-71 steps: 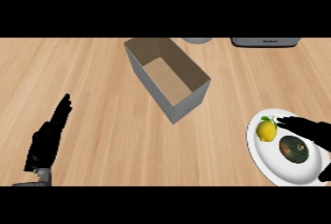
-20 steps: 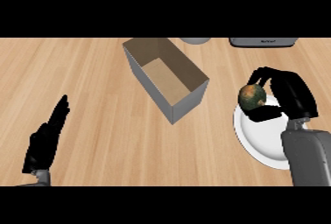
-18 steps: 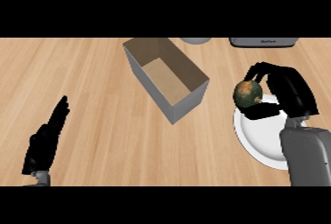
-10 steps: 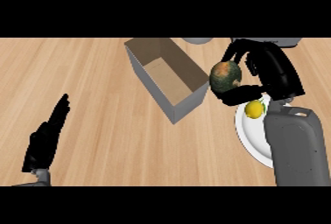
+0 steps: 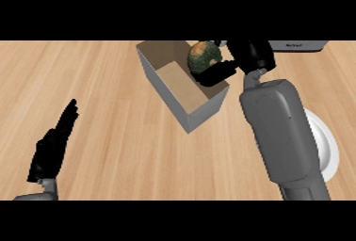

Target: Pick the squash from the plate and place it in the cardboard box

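Gripped squash (image 5: 204,55) in curled right hand (image 5: 252,52) above cardboard box's (image 5: 203,110) far-right rim; held left hand (image 5: 54,143) open near-left, bare table (image 5: 125,141) between.

Pale wooden counter, seen from steeply above.
The counter (image 5: 104,117) fills the view, its light-brown planks running near to far with fine grain and thin seams. Light falls evenly, and the shadows are soft. At the far edge, upper right, sits a grey object (image 5: 300,45), cut off by the frame.
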Controlling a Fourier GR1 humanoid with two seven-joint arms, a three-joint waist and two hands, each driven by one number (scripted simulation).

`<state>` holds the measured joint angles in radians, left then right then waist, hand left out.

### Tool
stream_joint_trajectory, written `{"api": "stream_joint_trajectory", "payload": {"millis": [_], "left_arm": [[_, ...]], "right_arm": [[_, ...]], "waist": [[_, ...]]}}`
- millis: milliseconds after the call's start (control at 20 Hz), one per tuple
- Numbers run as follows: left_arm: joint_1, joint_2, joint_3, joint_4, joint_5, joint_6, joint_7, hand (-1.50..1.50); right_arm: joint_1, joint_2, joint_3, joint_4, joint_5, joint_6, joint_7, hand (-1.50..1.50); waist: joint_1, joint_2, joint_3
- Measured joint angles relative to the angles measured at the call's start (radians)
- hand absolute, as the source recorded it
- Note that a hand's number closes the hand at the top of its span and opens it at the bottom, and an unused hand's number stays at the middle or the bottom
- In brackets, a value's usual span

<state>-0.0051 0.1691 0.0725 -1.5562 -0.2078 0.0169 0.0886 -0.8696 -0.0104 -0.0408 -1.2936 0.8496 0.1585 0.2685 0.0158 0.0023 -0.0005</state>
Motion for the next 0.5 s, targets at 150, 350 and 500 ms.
{"api": "stream_joint_trajectory", "payload": {"millis": [150, 350, 500], "left_arm": [[0.007, -0.001, -0.003, -0.010, -0.001, -0.005, 0.003, 0.00], [-0.016, 0.000, -0.004, -0.004, -0.005, -0.009, 0.009, 0.00], [-0.030, -0.007, -0.010, 0.007, -0.012, -0.006, 0.008, 0.00]], "right_arm": [[-0.074, 0.005, 0.019, 0.137, -0.013, -0.051, 0.012, 1.50], [-0.162, 0.008, 0.066, 0.339, -0.047, -0.140, 0.018, 1.50], [-0.221, 0.010, 0.084, 0.495, -0.069, -0.203, -0.002, 1.50]], "waist": [[0.005, 0.001, 0.000], [0.016, 0.004, 0.000], [0.024, 0.008, 0.000]]}}
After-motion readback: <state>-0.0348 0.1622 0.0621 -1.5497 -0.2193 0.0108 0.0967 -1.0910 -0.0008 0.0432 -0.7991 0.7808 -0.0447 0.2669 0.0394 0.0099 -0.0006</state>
